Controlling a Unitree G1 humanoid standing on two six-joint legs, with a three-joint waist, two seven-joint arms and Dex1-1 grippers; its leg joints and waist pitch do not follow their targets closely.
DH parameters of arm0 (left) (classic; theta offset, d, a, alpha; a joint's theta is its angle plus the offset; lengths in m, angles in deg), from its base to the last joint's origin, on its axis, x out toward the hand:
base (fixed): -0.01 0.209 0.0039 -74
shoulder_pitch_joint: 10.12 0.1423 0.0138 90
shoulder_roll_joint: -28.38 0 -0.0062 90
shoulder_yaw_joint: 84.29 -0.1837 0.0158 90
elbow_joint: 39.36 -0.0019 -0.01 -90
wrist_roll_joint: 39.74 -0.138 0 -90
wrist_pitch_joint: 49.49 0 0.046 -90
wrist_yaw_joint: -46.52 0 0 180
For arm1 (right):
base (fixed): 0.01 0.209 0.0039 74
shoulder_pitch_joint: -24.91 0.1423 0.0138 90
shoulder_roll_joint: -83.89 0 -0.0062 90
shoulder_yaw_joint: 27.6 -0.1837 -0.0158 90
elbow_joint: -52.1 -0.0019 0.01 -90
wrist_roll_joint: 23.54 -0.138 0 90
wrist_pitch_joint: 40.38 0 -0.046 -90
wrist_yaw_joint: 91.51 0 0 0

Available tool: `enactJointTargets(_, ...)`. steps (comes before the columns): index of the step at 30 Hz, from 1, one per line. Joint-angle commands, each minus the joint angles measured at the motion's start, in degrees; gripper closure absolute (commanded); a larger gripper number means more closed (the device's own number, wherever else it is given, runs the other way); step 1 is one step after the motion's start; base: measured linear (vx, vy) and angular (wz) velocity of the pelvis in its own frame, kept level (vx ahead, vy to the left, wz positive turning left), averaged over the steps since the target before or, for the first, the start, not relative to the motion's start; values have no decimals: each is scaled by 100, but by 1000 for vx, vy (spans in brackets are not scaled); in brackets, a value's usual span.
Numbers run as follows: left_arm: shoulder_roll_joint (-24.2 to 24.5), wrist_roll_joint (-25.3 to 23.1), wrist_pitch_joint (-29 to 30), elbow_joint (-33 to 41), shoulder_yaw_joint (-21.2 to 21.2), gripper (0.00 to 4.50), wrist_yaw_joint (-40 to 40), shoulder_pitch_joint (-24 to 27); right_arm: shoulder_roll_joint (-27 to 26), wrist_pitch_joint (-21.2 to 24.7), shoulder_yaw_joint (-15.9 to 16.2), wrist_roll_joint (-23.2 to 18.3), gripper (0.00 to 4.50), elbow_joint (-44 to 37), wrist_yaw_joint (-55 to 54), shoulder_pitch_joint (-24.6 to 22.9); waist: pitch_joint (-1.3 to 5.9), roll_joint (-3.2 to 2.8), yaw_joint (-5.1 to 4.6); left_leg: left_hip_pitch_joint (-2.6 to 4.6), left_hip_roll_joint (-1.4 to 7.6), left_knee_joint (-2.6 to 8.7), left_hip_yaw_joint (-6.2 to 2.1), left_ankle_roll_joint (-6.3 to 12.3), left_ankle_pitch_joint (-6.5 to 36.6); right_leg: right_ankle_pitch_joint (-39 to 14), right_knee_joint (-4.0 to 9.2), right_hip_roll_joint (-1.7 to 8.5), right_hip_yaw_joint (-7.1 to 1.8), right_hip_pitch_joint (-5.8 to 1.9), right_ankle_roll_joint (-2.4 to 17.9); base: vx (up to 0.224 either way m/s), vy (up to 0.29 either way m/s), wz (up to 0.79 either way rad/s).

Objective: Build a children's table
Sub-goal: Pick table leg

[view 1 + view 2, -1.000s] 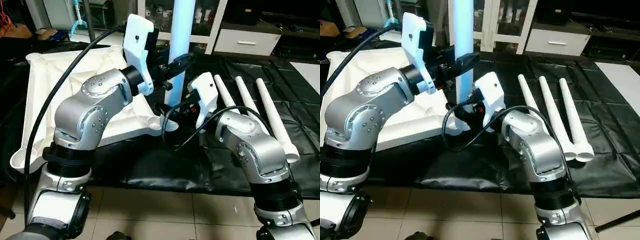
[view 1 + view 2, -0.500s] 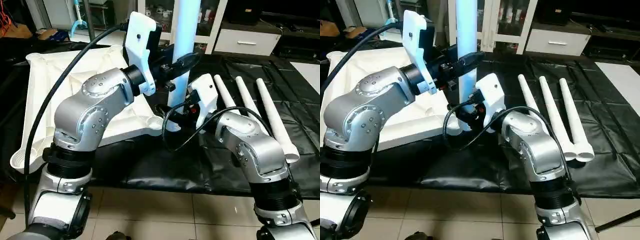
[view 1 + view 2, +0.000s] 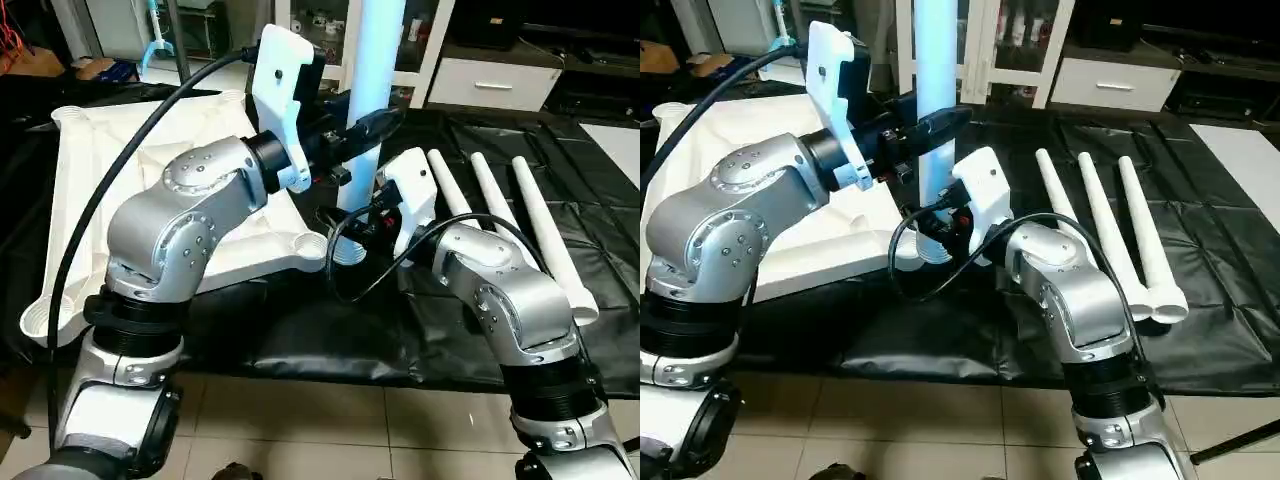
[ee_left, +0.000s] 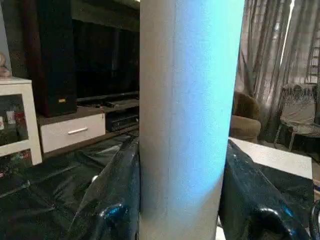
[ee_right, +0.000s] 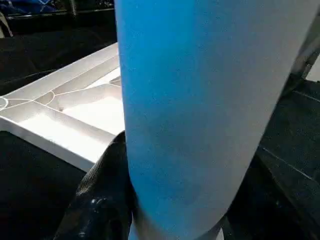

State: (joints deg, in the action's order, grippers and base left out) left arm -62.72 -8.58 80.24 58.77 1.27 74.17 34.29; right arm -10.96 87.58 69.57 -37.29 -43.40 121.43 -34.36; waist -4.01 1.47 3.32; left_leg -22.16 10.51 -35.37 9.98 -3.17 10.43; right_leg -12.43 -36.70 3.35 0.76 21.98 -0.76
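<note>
**Spotter:** Claw first, since you asked: your left claw is clamped on the long white tapered plastic leg, which is upright. From the left wrist you can see a black finger pressed against each side of the tube.

**Operator:** And my right one?

**Spotter:** Your right claw sits lower on the same leg, close above its foot. From the right wrist the black fingers hug the tube on both sides, so you are grasping the leg with that claw too.

**Operator:** Where is the foot of the leg?

**Spotter:** In the air, just to the right of the round corner socket of the white square plastic table top, the corner nearest your right arm. The threaded end is not seated in it; you can see that end below your right claw.

**Operator:** How does the top lie?

**Spotter:** Ribbed underside up, on the desk with its black sheet, to your left.

**Operator:** The rest of the legs?

**Spotter:** Three more white tapered legs lie side by side on the black sheet to your right, just beside one another, well apart from the top.
</note>
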Motion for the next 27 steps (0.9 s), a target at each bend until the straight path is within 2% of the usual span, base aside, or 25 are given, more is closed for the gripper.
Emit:
enactJointTargets(1,-3,11,49,177,-67,273,111,-24,31,0,-18,-83,261,35,48,6,441,-97,-11,158,189,432,-61,-440,758,49,363,321,-176,-221,1203,0,0,0)
enactJointTargets(2,-13,-4,91,175,-50,273,66,-27,28,-2,-29,-92,261,28,47,-6,442,-89,-12,153,186,431,-60,-438,742,66,362,319,-176,-224,1199,0,0,0)
enactJointTargets(3,-22,4,122,173,-40,238,44,-27,27,-3,-33,-95,262,25,46,-10,444,-90,-11,153,186,430,-60,-436,733,74,361,322,-177,-227,1199,0,0,0)
enactJointTargets(4,-124,293,386,140,97,217,38,-35,25,5,-75,-124,262,2,33,-31,442,-92,-14,155,185,428,-57,-442,720,99,358,319,-174,-224,1214,0,0,0)
enactJointTargets(5,-124,293,386,140,97,203,38,-35,25,5,-75,-124,262,2,33,-31,444,-91,-16,156,182,424,-55,-445,717,116,351,316,-174,-225,1224,0,0,0)
enactJointTargets(8,-121,312,465,101,130,193,-3,-18,29,19,-133,-164,262,-24,24,-52,445,-91,-2,154,182,424,-56,-431,724,122,356,316,-175,-225,1254,0,0,0)
enactJointTargets(9,-93,246,435,61,113,176,-9,9,34,29,-169,-191,262,-42,23,-65,444,-150,4,152,183,429,-70,-443,732,124,350,320,-172,-224,1244,0,0,0)
enactJointTargets(10,-94,254,445,51,118,176,-6,12,35,32,-177,-199,262,-46,23,-68,447,-115,-13,159,183,428,-63,-439,779,112,363,313,-170,-226,1232,0,0,0)
enactJointTargets(11,-95,262,455,42,124,163,-4,16,37,35,-186,-208,262,-50,23,-72,446,-110,-13,158,182,428,-62,-430,780,113,362,314,-172,-230,1237,0,0,0)
enactJointTargets(15,-145,186,351,-112,225,157,-122,-47,-32,28,-360,-263,262,17,-130,-39,439,-132,-16,156,182,432,-64,-440,813,32,370,314,-175,-219,1227,0,0,0)
enactJointTargets(16,-165,216,297,-180,306,157,-128,-77,-98,27,-517,-283,262,131,-284,29,444,-124,-17,158,177,430,-60,-446,808,35,374,315,-176,-220,1229,0,0,0)
enactJointTargets(18,-165,216,297,-180,306,157,-128,-77,-98,27,-517,-283,262,131,-284,29,450,-123,-15,163,176,428,-61,-454,796,39,372,314,-172,-222,1247,0,0,0)
enactJointTargets(19,-181,304,196,-192,408,157,-38,-78,-206,26,-871,-379,262,372,-565,165,446,-127,-12,162,180,431,-63,-456,791,42,372,315,-172,-219,1244,0,0,0)
enactJointTargets(20,-229,514,213,-170,591,157,-9,-56,-249,51,-1278,-544,262,649,-778,304,453,-157,-25,158,171,427,-62,-467,786,54,360,319,-177,-212,1274,0,0,0)
enactJointTargets(21,-256,628,235,-151,689,157,5,-42,-264,67,-1491,-638,262,793,-877,375,455,-139,-29,170,170,424,-55,-493,843,7,373,319,-173,-208,1311,0,0,0)
enactJointTargets(23,-264,658,241,-146,715,157,8,-38,-268,71,-1546,-662,262,831,-903,393,454,-135,-16,172,162,421,-47,-501,836,41,371,298,-168,-216,1296,0,0,0)
enactJointTargets(24,-290,1001,356,-15,957,157,73,43,-138,228,-2003,-1055,262,1077,-816,501,461,-142,-16,162,156,415,-47,-471,745,196,351,295,-170,-238,1275,0,0,0)
enactJointTargets(26,-274,1434,496,162,1246,157,182,181,122,624,-2460,-1639,262,1224,-428,546,481,-150,0,147,147,392,-41,-385,577,541,329,281,-161,-264,1352,0,0,0)
enactJointTargets(27,-274,1434,496,162,1246,157,182,181,122,624,-2460,-1639,262,1224,-428,546,482,-144,0,144,138,388,-39,-335,545,622,323,280,-160,-278,1381,0,0,0)
